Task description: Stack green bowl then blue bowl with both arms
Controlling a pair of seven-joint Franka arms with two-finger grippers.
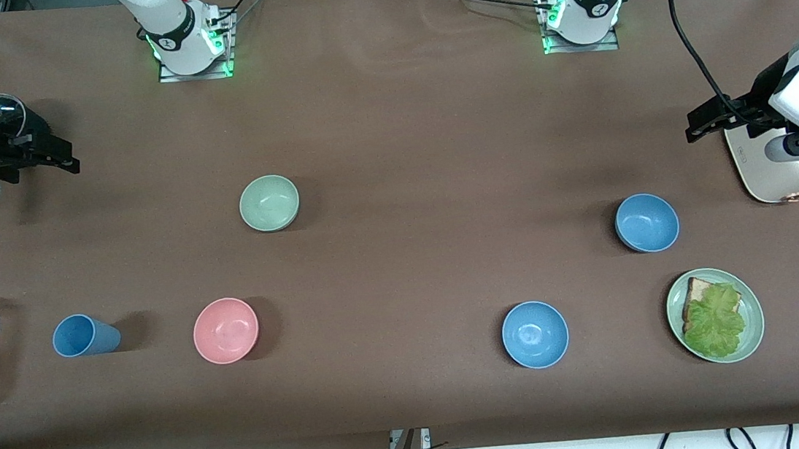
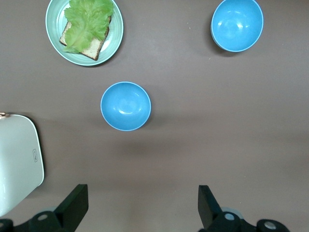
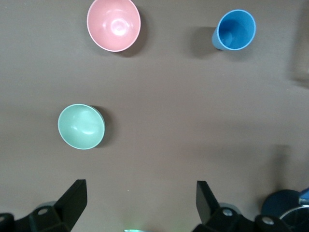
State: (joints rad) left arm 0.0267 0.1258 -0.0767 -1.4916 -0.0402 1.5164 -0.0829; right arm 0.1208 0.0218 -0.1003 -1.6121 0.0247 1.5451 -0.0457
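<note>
Green bowl (image 1: 269, 202) ringed by bare worktop (image 1: 421, 142), pink bowl (image 1: 226, 330) and blue cup (image 1: 85, 335) set nearer the camera, farther blue bowl (image 1: 646, 222) flanked by toast plate (image 1: 715, 315) and white appliance (image 1: 779, 166), open lane left between both blue bowls.

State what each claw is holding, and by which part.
Nothing is held. The left claw and right claw both stand open and empty above bare table.

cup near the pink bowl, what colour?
Blue cup; clearest in the front view, beside the pink bowl.

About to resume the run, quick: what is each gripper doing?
Left gripper: open, empty, over bare table beside the white appliance.
Right gripper: open, empty, over bare table.
</note>
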